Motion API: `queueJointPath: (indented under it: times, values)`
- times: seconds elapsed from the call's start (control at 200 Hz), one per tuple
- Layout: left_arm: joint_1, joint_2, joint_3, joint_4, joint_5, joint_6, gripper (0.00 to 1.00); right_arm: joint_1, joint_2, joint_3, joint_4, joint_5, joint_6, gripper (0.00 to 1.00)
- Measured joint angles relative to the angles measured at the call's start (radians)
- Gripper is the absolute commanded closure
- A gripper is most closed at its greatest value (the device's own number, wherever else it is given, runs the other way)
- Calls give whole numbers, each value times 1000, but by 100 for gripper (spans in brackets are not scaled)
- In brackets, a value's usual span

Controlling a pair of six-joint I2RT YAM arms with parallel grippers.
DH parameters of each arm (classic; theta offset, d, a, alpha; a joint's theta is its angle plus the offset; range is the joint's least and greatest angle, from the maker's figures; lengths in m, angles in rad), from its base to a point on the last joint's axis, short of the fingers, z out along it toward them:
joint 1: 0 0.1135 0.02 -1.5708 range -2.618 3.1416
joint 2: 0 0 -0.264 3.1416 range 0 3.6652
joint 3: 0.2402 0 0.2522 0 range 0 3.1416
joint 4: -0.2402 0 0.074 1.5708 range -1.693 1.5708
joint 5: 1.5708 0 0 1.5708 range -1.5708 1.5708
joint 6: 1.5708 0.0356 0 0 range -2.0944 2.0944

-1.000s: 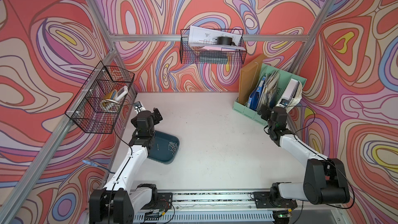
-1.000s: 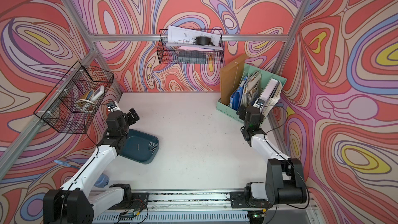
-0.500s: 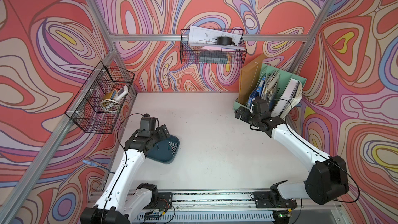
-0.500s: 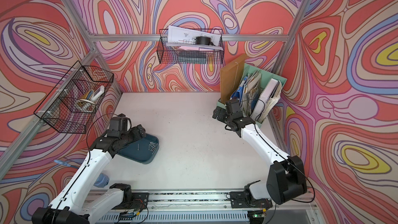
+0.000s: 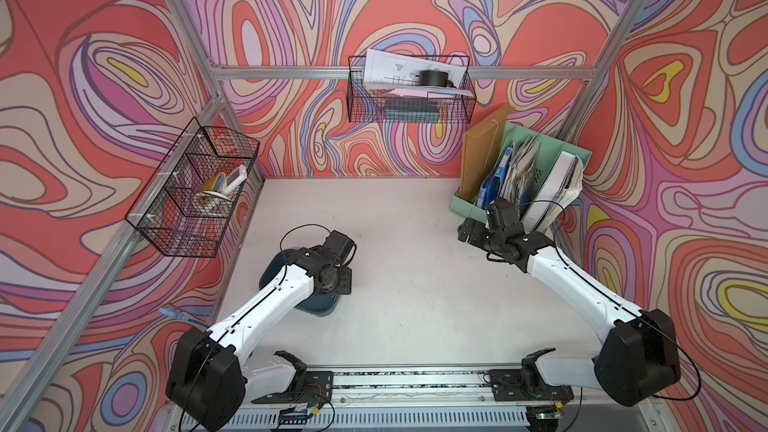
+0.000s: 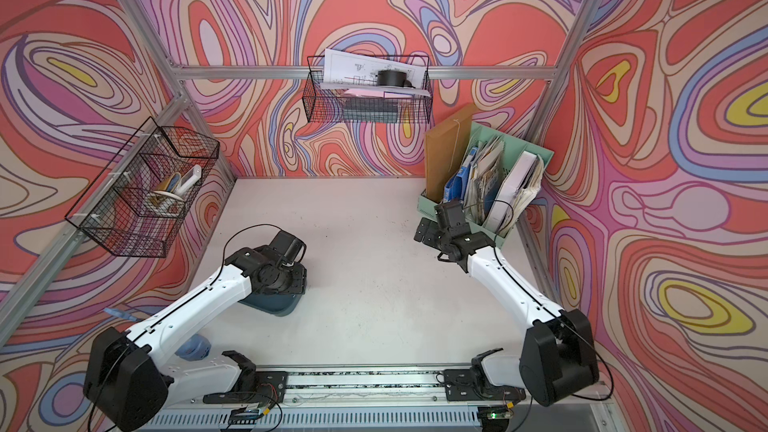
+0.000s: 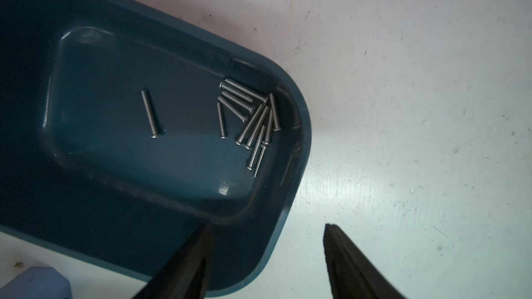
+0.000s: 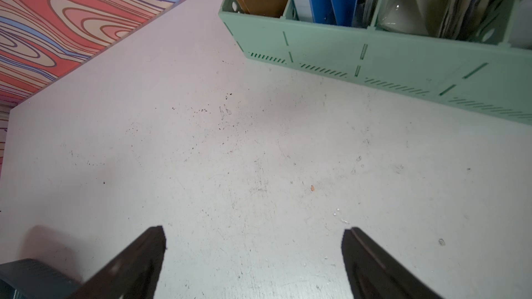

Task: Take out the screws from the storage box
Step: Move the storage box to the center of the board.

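**Left wrist view.** The storage box (image 7: 100, 110), a shallow dark teal tray, lies on the white tabletop (image 7: 403, 110). The screws (image 7: 250, 116) are all inside it. Most form a loose heap against one rounded end, and a single screw (image 7: 150, 114) lies apart near the middle of the floor. My left tool (image 7: 269, 225) is partly open and grips nothing. One finger stands over the inside of the storage box and the other over bare tabletop, with the end rim between them. I cannot tell whether either finger touches the rim.

**Top views.** In both, my left arm (image 5: 270, 297) covers most of the storage box, which sits toward my left side of the tabletop.

**Right wrist view.** My right tool (image 8: 253, 228) is spread wide and empty above bare tabletop. It is near the mint-green file organiser (image 8: 374, 53) and well apart from the storage box.
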Motion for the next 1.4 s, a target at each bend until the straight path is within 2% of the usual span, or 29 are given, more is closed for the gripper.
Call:
queueJointPath:
  times: [0.12,0.195,0.521,0.601,0.671,0.811,0.941,1.097,1.402]
  values:
    - [-11,37,19,-6,-15,12,46,0,-8,-10,0,8,-3,2]
    - [-12,64,31,-8,-19,20,53,0,-14,-19,-2,11,-4,2]
    - [-24,188,49,-5,-11,54,64,0,-35,-52,-21,21,-11,2]
    - [-25,208,49,-2,-5,60,69,0,-37,-56,-24,22,-11,2]
    - [-27,230,49,5,-1,63,79,0,-40,-61,-25,25,-11,2]
    - [-32,258,52,6,10,71,84,0,-40,-63,-32,29,-11,2]
    - [-43,263,78,2,32,68,97,0,-40,-63,-37,34,-11,2]
    - [-83,287,126,4,74,65,96,0,-41,-66,-37,42,-11,2]
    - [-180,457,312,8,127,26,100,0,-51,-82,-45,53,-11,2]
